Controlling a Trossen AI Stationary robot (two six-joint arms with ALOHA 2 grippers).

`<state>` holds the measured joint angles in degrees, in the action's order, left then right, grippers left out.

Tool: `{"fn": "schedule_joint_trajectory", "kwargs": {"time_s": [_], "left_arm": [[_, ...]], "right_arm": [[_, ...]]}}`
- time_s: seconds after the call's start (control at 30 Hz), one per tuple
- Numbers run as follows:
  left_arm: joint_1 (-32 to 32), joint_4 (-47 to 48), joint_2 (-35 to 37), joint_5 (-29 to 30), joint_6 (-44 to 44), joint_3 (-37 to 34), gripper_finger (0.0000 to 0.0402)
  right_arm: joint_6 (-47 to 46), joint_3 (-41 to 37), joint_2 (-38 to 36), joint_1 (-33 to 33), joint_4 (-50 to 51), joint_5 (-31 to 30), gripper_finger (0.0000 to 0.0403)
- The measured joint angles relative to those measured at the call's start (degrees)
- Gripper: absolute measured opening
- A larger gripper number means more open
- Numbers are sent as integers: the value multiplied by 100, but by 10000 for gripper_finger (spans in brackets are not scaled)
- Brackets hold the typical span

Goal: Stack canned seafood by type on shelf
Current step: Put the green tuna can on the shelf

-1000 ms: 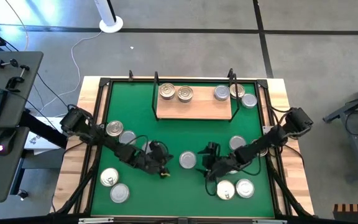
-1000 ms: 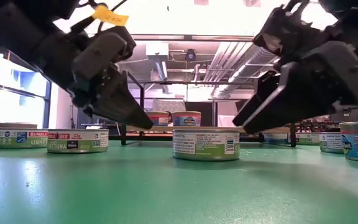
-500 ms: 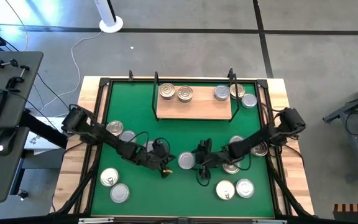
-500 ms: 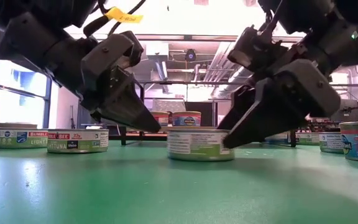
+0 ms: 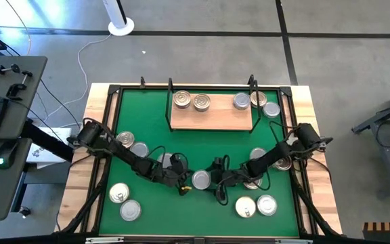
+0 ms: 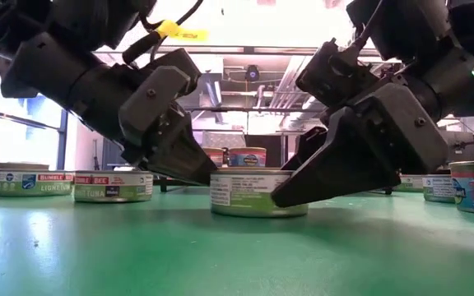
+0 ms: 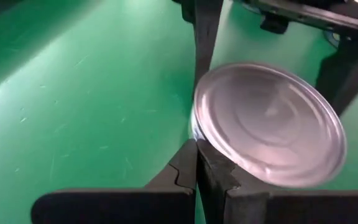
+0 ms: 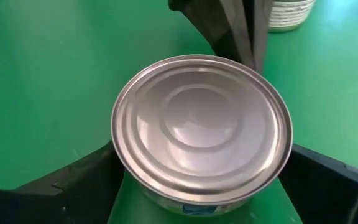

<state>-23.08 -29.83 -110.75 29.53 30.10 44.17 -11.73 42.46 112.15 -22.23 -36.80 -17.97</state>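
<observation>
We see both arms meeting at one silver-lidded can [image 5: 200, 179] that sits on the green mat [image 5: 202, 146] in the near middle of the table. The right gripper [image 5: 212, 180] has its two fingers spread wide, one on each side of this can; in the right wrist view the can [image 8: 202, 134] fills the gap between the dark fingers [image 8: 61, 186], which stand just beside its rim, and we cannot tell whether they touch it. The left gripper [image 5: 179, 181] comes in from the other side with its fingers pressed together, holding nothing; in the left wrist view its closed fingertips [image 7: 197, 168] lie against the can's edge [image 7: 266, 121]. From table height the can [image 6: 257, 192] rests flat on the mat, with the left gripper [image 6: 189, 168] at one side and the right gripper [image 6: 303, 185] low at the other. The shelf [image 5: 212, 116], a tan board with black uprights, lies at the far side of the mat and carries two gold-lidded cans [image 5: 182, 100] side by side toward its left end and one silver can [image 5: 242, 102] toward its right end, with a gold-lidded can and another silver can [image 5: 271, 110] just off that end on the mat. More cans lie on the mat at the left [image 5: 125, 141], the near left [image 5: 119, 193] and the near right [image 5: 267, 204].
</observation>
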Motion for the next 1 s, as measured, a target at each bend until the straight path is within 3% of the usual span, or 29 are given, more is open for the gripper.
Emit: {"fn": "schedule_joint_trajectory", "kwargs": {"time_s": [0.37,0.67,0.83,1.0], "left_arm": [[92,-35,96,130,-57,34,0],[-126,1598,1128,207,111,61,0],[-300,2089,1363,538,156,56,0],[-428,1991,1302,643,182,54,0]], "right_arm": [[-404,7,27,9,-205,-461,391],[-560,-2,22,-331,-90,-1584,365],[-1015,-4,-196,-471,535,-1973,357],[-1452,-4,-752,-508,1580,-1751,344]]}}
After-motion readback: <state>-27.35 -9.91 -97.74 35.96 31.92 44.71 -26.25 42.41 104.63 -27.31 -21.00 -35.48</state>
